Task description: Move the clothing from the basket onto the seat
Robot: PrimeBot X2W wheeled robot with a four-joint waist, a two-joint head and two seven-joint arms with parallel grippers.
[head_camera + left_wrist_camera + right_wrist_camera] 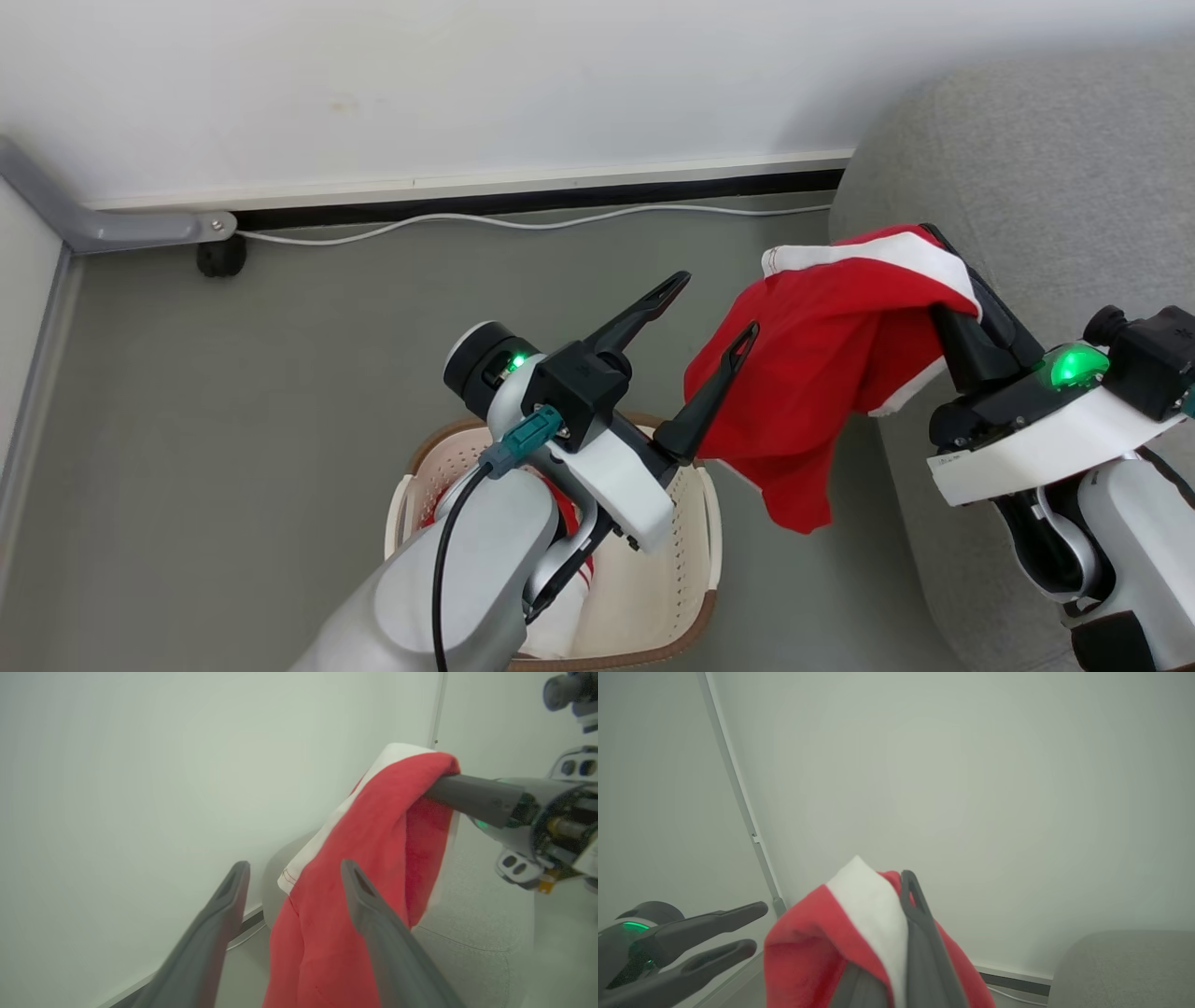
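Nearest to me the basket (pixel 644 597) stands on the floor, and some red and white clothes (pixel 566 504) lie inside it, partly hidden by the pale left forearm that rises over its rim. The left gripper (pixel 716 303) hangs above the basket and points up and toward the seat. Its two long fingers are spread wide and nothing is between them. One fingertip is very near the edge of the red garment (pixel 812 373); I cannot tell if it touches. The garment is in the air, between the basket and the seat, over the bare floor. It hangs by its white-banded top from the right gripper (pixel 934 235), whose fingers are pressed together on the cloth, and the rest falls down loose. The right arm comes up from the lower right with the wrist bent, so the fingers point up and slightly back toward the left arm. Behind it is the grey seat (pixel 1027 140), with its rounded edge just beside the hanging cloth, and further away are the wall and a white cable (pixel 523 224) along its foot. I judge that the step in hand is the carry of one garment to the seat. The next move asks the right arm to swing further over the cushion, go lower, and only then open. The left gripper should keep clear of the cloth, and it can go down for the clothes that remain.
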